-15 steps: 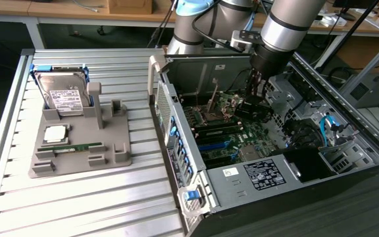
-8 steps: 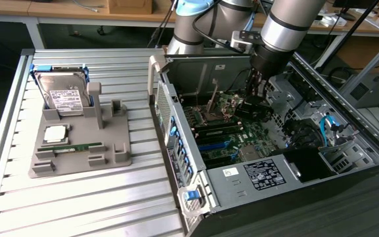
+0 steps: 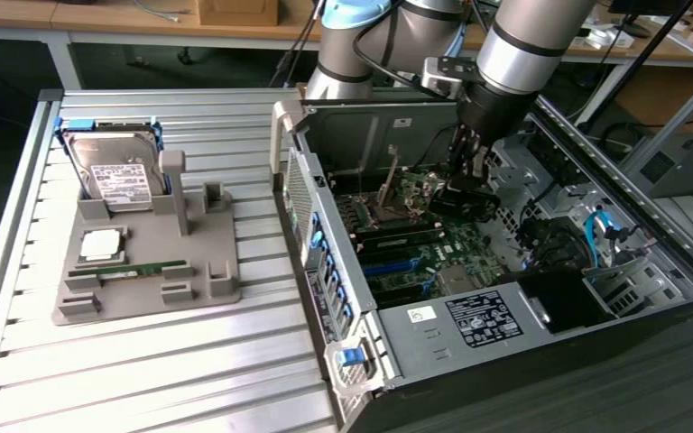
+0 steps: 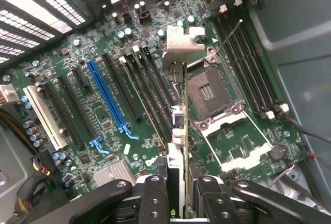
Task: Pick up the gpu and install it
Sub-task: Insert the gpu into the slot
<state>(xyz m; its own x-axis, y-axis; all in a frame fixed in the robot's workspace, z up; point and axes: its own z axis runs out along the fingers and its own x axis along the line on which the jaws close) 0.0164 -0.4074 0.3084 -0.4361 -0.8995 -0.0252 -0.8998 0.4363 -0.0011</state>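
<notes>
My gripper (image 4: 178,185) is inside the open computer case (image 3: 322,194), shut on the gpu (image 4: 185,131). In the wrist view the gpu appears edge-on as a thin card with its silvery bracket (image 4: 182,42) at the far end. It hangs above the green motherboard (image 4: 103,131), over the black slots between the blue slot (image 4: 107,97) and the bare CPU socket (image 4: 208,92). I cannot tell whether the card touches a slot. In the exterior view the gripper (image 3: 467,180) is low over the motherboard (image 3: 443,257), with the gpu (image 3: 435,194) beneath it.
A grey holder (image 3: 142,271) on the slatted table carries a silver hard drive (image 3: 118,171), a CPU chip (image 3: 100,242) and a green memory stick (image 3: 130,268). Case walls, cables (image 3: 605,230) and a drive cage surround the board. A white slot (image 4: 44,115) lies beyond the blue one.
</notes>
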